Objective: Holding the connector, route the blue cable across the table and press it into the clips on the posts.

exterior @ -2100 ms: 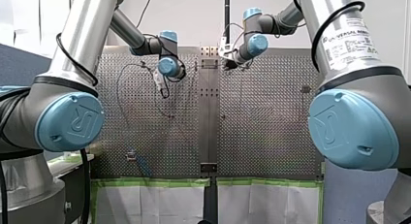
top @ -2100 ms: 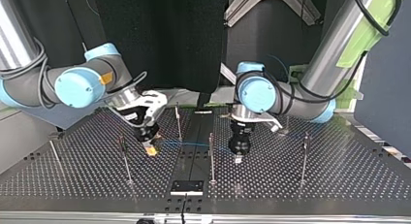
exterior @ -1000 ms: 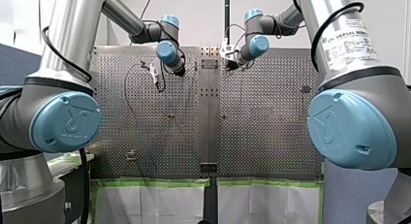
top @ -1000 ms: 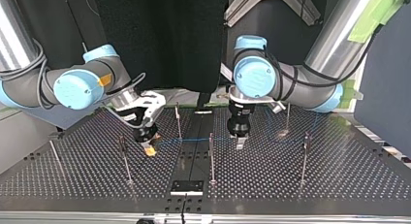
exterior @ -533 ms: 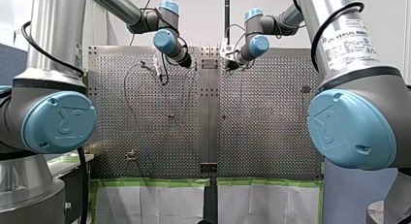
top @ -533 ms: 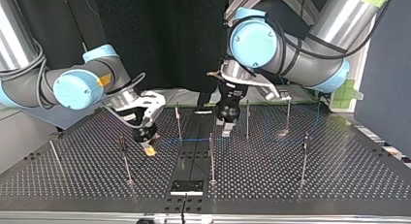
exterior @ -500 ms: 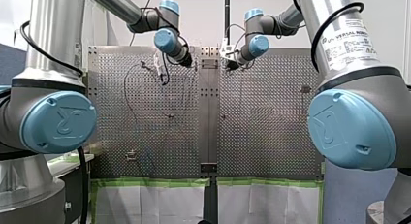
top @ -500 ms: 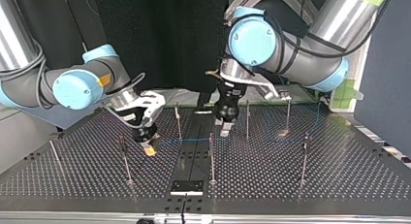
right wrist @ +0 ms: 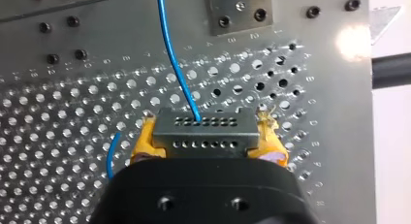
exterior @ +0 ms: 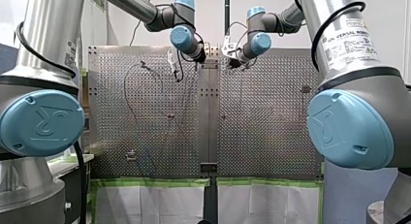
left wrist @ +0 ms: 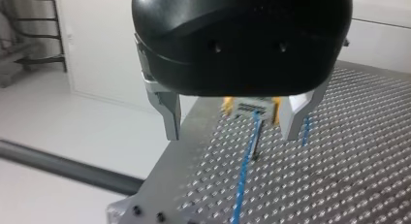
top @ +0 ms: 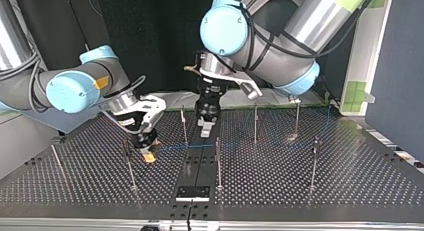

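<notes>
A: Where's the connector (right wrist: 203, 134)?

B: Clamped betw. the yellow pads (right wrist: 144, 139) of the right gripper (right wrist: 206, 145), gripped at its two short ends. That's prob. so the hole face is left clear & the blue cable (right wrist: 170, 49) can exit w/o a kink. In the top view it's held low over the perforated table (top: 350, 186), left of centre, beside a thin post (top: 128, 163).

A: And the cable run?

B: From the connector it's led rightwards across the table, past the centre post (top: 218, 161), then on to the far right. Whether it's seated in any clip can't be told; the clips are too small to be made out.

A: Left gripper (left wrist: 231, 136)?

B: Released. The metal fingers (left wrist: 167, 110) are spread wide & nothing is grasped. It's hung over the centre strip (top: 200, 163), on the far side of the cable & apart from it. In its wrist view the cable is seen running under the gap betw. the fingers, w/ the connector straight ahead. That lining-up is judged deliberate, since from there the cable could be closed on or pushed down at a post.

A: Why is the line held fairly straight?

B: Prob. so height & direction are set by the gripped end. A slack line would be harder to press into a clip.

A: Stage?

B: Routing is judged about mid-way; no pressing-in can be confirmed.
</notes>
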Controlling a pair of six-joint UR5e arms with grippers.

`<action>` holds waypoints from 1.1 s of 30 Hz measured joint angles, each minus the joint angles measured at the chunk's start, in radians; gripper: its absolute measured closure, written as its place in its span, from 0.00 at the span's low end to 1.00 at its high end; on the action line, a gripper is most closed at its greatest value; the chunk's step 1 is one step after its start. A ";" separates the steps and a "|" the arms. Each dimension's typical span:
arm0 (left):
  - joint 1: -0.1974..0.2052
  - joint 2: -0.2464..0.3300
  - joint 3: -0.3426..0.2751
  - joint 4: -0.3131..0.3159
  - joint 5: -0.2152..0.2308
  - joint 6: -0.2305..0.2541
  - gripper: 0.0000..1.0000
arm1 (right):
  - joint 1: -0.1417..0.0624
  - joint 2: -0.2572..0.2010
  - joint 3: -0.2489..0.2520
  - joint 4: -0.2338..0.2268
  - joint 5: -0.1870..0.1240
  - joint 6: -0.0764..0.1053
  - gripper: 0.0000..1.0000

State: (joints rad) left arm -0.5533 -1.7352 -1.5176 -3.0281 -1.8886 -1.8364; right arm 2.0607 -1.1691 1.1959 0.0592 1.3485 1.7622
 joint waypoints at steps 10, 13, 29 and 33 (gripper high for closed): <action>-0.045 -0.062 0.097 -0.024 -0.046 0.020 0.00 | -0.013 -0.008 0.000 0.003 0.001 0.001 1.00; -0.045 -0.083 0.122 -0.042 -0.063 0.032 0.00 | -0.016 -0.008 0.000 0.003 0.001 0.001 1.00; -0.016 -0.197 0.276 -0.071 -0.109 0.055 0.00 | -0.020 -0.007 0.000 0.003 0.001 0.001 1.00; -0.010 -0.225 0.312 -0.087 -0.105 0.062 0.00 | -0.020 -0.007 0.000 0.003 0.002 0.001 1.00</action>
State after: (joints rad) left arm -0.5636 -1.9604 -1.2054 -3.1151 -1.9940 -1.7748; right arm 2.0410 -1.1763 1.1959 0.0626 1.3500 1.7628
